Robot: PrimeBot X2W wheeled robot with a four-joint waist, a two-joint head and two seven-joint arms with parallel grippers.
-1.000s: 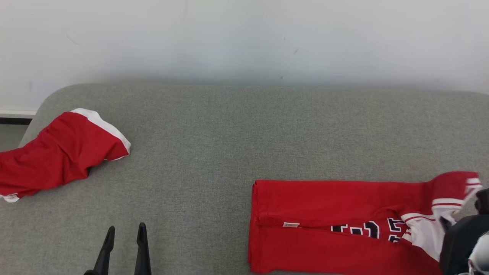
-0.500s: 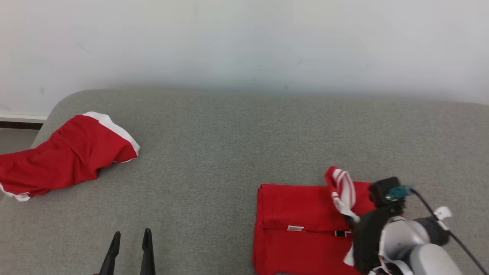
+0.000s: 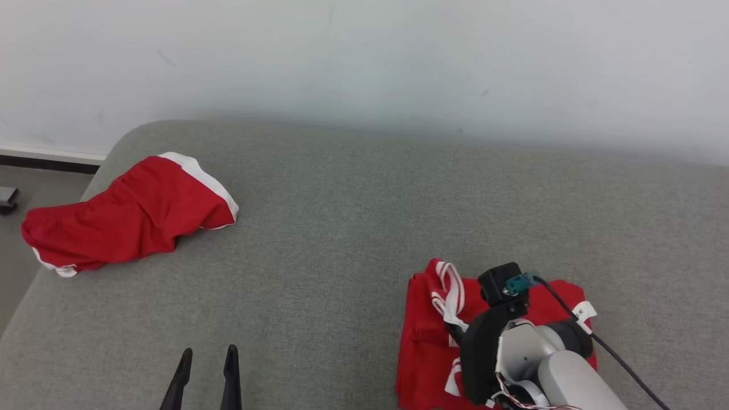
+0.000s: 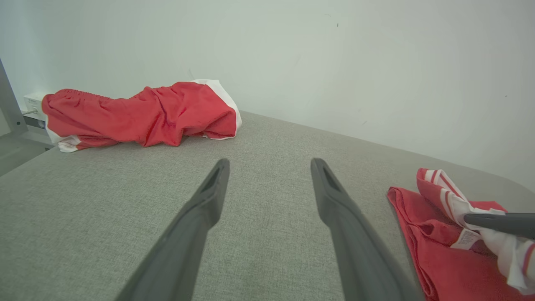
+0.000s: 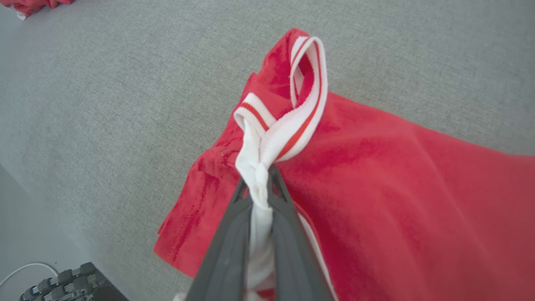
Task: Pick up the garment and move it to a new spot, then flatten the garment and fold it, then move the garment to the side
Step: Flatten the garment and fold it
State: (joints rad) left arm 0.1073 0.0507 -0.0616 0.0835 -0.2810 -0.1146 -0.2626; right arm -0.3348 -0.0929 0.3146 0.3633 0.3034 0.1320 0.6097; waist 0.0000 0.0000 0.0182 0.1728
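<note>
Grey upholstery (image 3: 342, 228), folded red-and-white garment (image 3: 422, 354)

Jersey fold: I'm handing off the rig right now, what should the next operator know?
Left gripper: open, holding nothing, above the grey pad.
Right gripper: shut on the striped ribbed trim of the red jersey, that end raised over the body.
Done: jersey sits front right, partly folded.
To do: lay the trim end down, release, finish folding, move it aside.
Red shorts lie crumpled at the far left edge.
</note>
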